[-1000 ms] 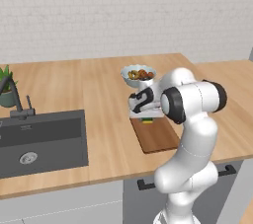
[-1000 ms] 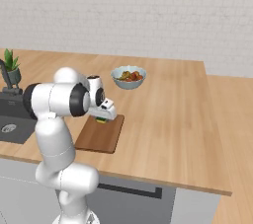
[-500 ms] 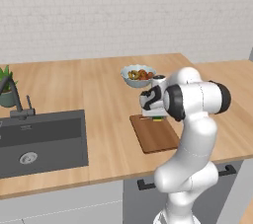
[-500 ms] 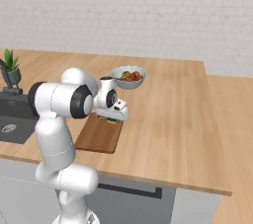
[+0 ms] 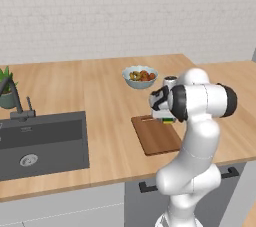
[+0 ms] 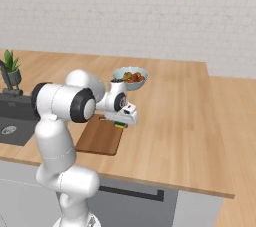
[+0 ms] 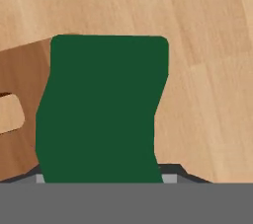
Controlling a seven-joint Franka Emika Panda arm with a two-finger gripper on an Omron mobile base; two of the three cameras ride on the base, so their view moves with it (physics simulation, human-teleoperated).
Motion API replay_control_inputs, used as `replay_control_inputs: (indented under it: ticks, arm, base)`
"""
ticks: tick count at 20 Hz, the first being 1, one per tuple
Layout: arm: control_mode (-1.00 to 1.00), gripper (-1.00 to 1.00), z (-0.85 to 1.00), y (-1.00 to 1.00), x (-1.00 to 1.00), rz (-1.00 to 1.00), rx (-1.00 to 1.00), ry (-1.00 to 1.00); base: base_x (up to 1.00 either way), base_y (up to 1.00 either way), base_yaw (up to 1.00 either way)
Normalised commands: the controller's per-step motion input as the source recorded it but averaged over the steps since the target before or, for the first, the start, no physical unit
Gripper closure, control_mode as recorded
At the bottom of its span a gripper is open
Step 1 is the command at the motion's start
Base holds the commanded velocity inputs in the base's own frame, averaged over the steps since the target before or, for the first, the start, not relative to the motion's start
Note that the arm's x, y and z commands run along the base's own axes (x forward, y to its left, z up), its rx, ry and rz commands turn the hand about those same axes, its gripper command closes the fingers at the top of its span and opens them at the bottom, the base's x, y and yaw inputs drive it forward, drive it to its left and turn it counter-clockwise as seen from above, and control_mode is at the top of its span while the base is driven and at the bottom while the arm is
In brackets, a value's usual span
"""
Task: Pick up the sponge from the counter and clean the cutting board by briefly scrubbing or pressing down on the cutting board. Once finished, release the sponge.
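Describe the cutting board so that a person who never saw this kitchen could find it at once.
Look at the long tan counter with the dark sink at its left end. Near the front edge, right of the sink and in front of the bowl of fruit, lies the cutting board: flat, dark reddish-brown, with a slot handle.

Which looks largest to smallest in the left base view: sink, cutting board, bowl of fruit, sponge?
1. Sink, clearly largest.
2. Cutting board, partly hidden by the arm.
3. Bowl of fruit, smaller, though farther from the camera.
4. Sponge, a small sliver under the hand.
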Motion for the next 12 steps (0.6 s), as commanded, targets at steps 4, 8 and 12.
replay_control_inputs:
  ticks: [4,8,12]
  arm:
    - [-1.00,1.00,-0.19,0.01,-0.74,0.01,-0.01,0.00]
    - [-1.00,1.00,-0.12,0.24,-0.56,0.02,-0.01,-0.01]
    - [-1.00,1.00,0.00,0.67,-0.08,0.00,0.00,-0.11]
  base:
    - [0.00,0.00,0.00]
    - [0.00,0.00,0.00]
    - [0.00,0.00,0.00]
